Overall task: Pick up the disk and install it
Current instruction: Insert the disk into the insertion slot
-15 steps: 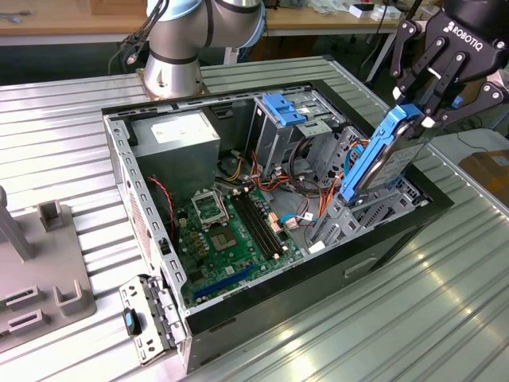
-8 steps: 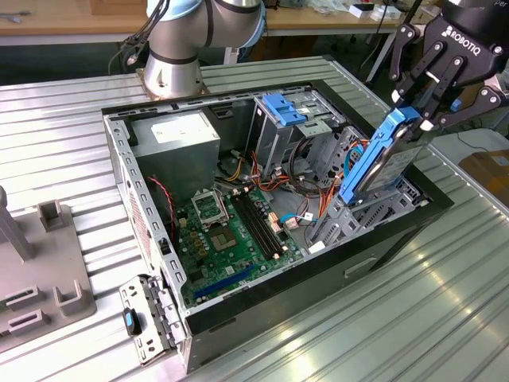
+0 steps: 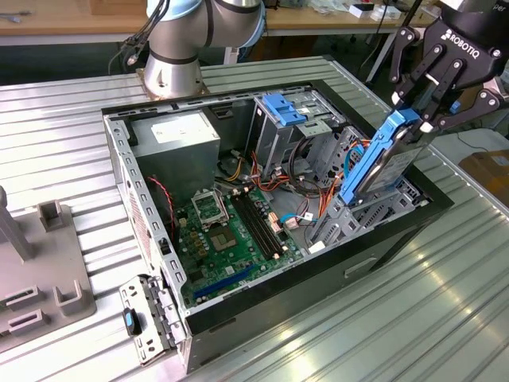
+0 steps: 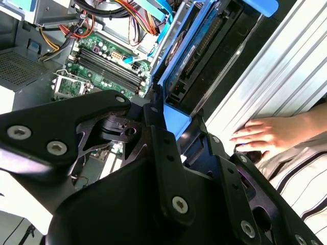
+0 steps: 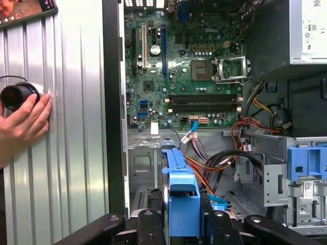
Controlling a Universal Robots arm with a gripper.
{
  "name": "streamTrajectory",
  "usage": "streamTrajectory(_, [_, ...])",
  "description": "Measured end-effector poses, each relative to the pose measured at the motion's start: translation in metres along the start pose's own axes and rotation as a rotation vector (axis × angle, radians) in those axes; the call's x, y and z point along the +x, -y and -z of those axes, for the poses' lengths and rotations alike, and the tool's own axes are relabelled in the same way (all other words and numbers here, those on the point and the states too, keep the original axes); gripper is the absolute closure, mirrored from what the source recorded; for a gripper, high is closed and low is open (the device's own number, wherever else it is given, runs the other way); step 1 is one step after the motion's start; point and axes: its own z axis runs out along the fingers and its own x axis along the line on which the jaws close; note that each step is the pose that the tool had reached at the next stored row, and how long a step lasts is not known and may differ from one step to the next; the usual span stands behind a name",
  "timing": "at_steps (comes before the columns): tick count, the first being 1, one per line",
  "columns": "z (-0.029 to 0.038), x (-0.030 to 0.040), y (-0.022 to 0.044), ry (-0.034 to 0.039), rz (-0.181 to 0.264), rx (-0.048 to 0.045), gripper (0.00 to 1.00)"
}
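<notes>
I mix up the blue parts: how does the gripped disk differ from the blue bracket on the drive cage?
The disk stands tilted, clamped by the gripper; the blue bracket sits on the silver drive cage, untouched. The disk has a dark body inside its blue frame; the bracket is all blue plastic. Both share one bright blue.

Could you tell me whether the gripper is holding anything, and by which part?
The gripper is shut on the disk, gripping the upper end of its blue carrier; the disk hangs tilted over the computer case.
</notes>
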Motion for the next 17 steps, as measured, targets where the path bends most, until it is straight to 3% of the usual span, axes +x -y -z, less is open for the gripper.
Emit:
streamTrajectory(8, [-0.0019, 0.0001, -0.0008, 0.0001, 0.0, 0.0, 0.63])
streamTrajectory(17, [-0.0214, 0.0024, -0.001, 0.0, 0.0, 0.0, 0.63])
